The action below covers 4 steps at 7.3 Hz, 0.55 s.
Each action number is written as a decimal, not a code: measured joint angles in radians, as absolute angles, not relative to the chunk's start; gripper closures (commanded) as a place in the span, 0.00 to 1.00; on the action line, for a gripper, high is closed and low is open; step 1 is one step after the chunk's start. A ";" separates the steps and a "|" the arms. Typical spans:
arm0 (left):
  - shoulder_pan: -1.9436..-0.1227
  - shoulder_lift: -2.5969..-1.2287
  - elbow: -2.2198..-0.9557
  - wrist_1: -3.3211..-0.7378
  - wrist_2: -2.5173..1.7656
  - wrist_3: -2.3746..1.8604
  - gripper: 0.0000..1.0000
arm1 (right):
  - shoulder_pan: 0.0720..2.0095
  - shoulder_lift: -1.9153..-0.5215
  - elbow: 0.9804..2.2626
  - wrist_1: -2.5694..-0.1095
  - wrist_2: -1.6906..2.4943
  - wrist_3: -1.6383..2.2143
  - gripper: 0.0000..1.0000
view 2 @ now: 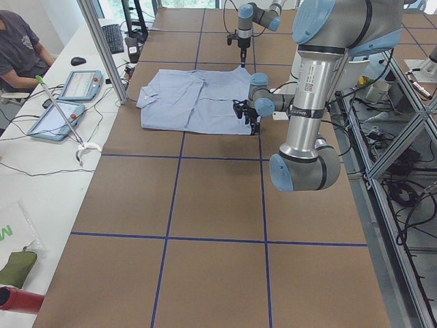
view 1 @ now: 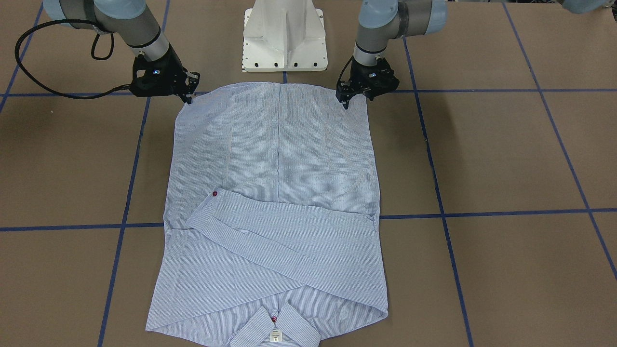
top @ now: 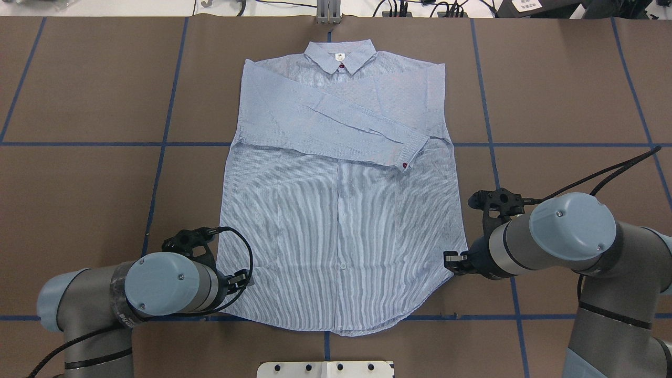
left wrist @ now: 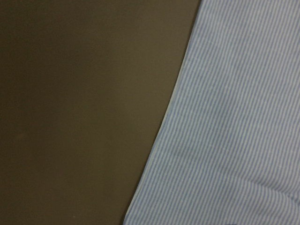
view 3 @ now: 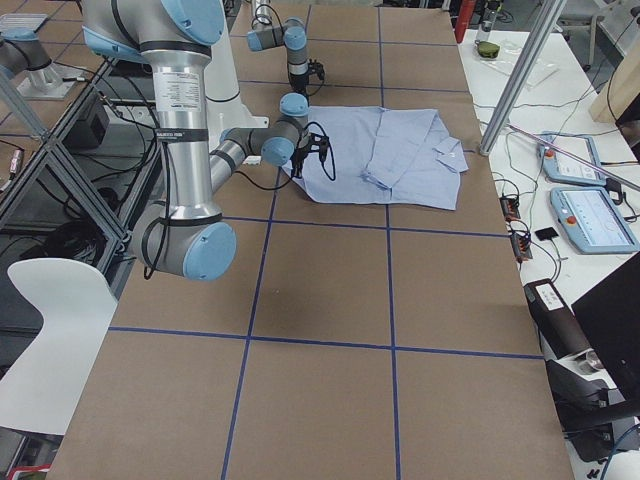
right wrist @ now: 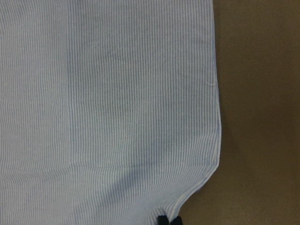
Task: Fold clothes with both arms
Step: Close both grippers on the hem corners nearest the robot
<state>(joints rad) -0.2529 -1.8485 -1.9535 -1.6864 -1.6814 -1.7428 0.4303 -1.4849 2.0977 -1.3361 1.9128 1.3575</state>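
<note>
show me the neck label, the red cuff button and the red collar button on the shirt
neck label point(view 1: 275, 335), front-facing view, middle of the white tag
cuff button point(view 1: 215, 193), front-facing view, centre of the red disc
collar button point(view 1: 274, 319), front-facing view, centre of the red disc

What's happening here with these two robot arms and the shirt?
Two robot arms are folding a light-blue striped shirt lying flat on the table, its sleeves already crossed over the chest. The left gripper and the right gripper sit at the shirt's two bottom corners. Whether they have pinched the cloth cannot be told.
</note>
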 measured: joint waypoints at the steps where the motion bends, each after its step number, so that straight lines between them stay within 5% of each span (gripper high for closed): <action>1: -0.253 -1.844 -1.954 -1.686 -1.681 -1.743 0.29 | 0.431 -1.485 2.097 -1.336 1.913 1.358 1.00; 4: -0.253 -1.835 -1.956 -1.686 -1.681 -1.743 0.42 | 0.433 -1.485 2.097 -1.336 1.913 1.358 1.00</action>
<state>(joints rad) -0.2531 -1.8349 -1.9558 -1.6859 -1.6813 -1.7426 0.4334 -1.4849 2.0970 -1.3361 1.9129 1.3576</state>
